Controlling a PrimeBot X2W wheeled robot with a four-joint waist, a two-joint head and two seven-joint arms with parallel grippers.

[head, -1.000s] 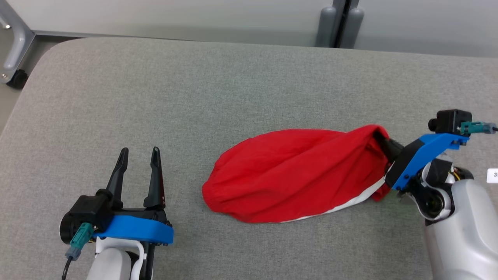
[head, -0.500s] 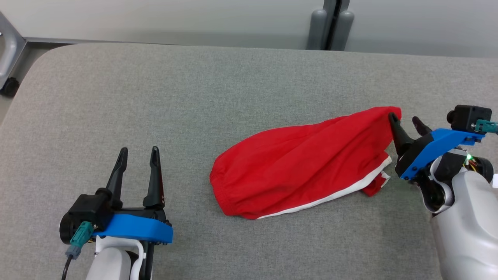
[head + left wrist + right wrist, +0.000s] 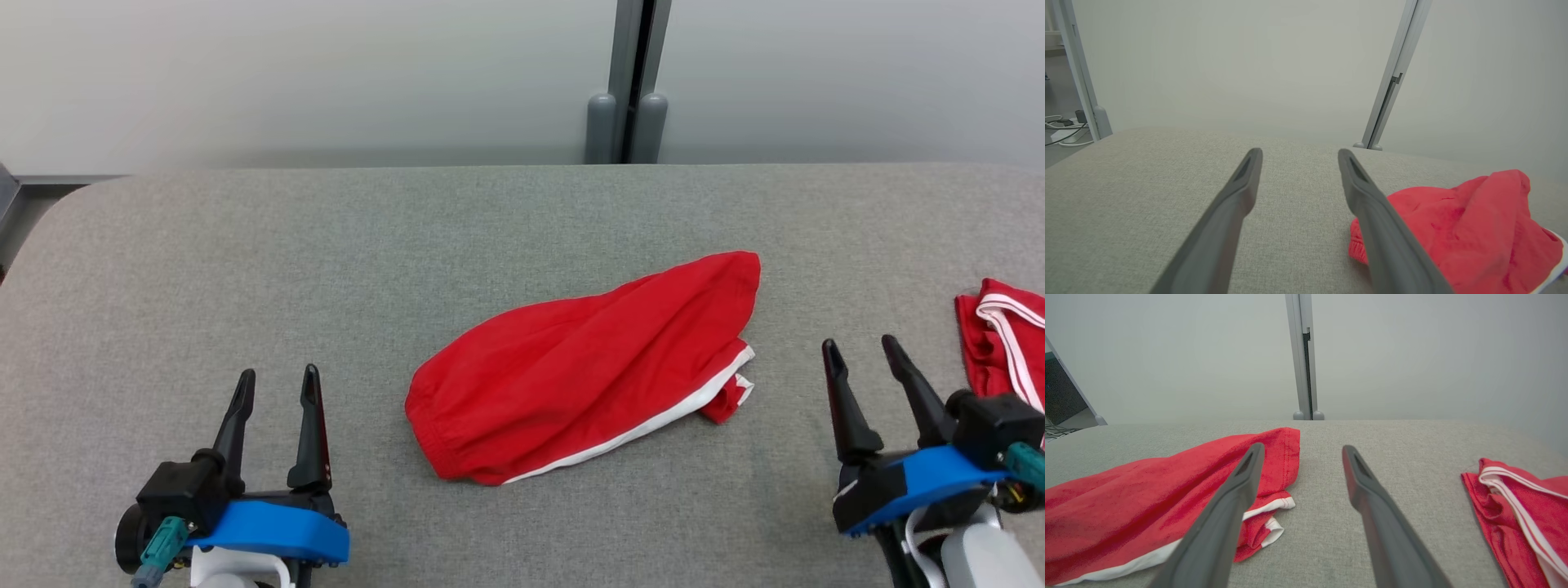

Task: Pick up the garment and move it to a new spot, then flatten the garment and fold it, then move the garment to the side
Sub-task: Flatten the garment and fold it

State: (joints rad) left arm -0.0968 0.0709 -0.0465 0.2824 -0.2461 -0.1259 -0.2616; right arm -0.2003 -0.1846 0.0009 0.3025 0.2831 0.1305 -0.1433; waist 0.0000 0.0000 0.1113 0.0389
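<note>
Lying bunched at mid table [image 3: 408,245], red garment [image 3: 584,380] showed white trim along near edge. Left gripper [image 3: 277,372] was to garment's left, well apart from cloth, fingers spread, holding nothing. Right gripper [image 3: 859,343] was to garment's right, near trimmed end but not touching, fingers spread, empty. Second red piece [image 3: 1000,343] with white stripes lay at table's right edge, beyond right gripper.
</note>
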